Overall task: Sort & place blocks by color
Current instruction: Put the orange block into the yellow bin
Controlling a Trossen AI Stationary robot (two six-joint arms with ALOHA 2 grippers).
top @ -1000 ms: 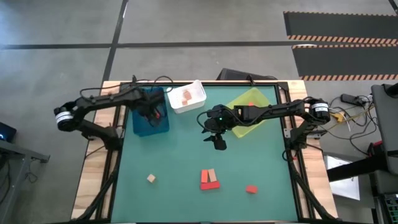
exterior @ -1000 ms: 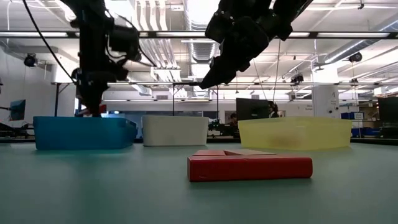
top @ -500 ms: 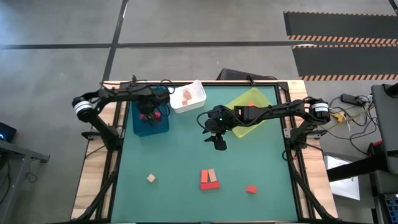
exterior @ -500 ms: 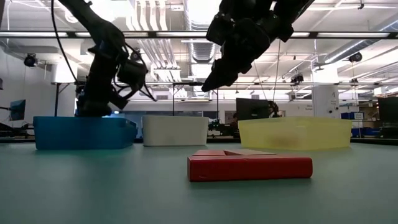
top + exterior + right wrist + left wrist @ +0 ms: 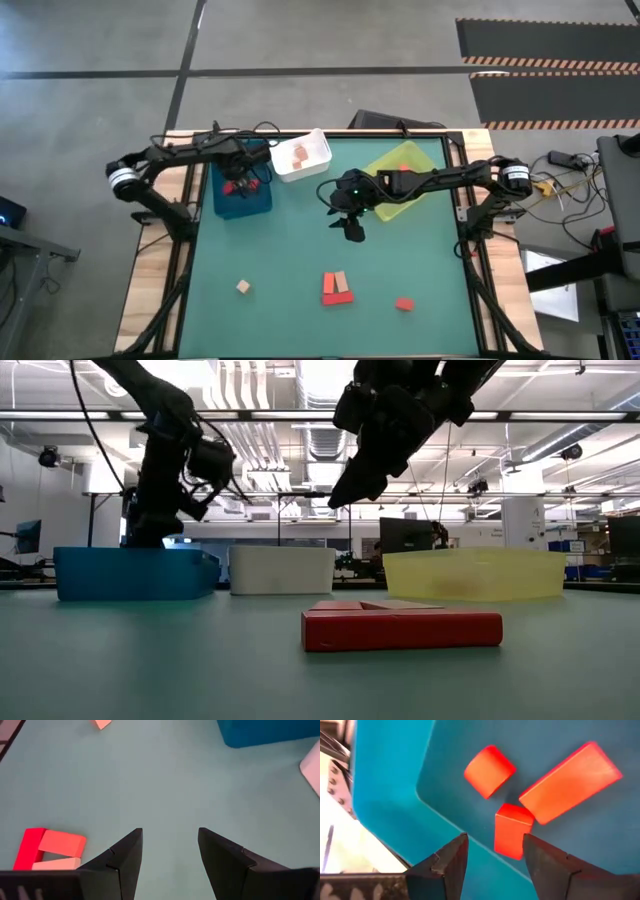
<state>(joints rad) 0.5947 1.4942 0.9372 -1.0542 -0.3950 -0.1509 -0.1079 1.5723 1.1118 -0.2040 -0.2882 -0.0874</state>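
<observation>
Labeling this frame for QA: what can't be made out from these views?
- Blue bin contents: low view, opaque wall hides them; left wrist view shows three red blocks.
- Yellow-green bin contents: high view, right arm covers part; low view shows only a blur.
- White bin blocks: high view, too small to count.
- Red block cluster: right wrist view, partly hidden behind the right gripper fingers.

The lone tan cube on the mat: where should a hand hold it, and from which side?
Grip the tan cube across two opposite side faces, coming straight down from above. It lies flat on the mat with nothing beside it, so any pair of faces is probably free.
</observation>
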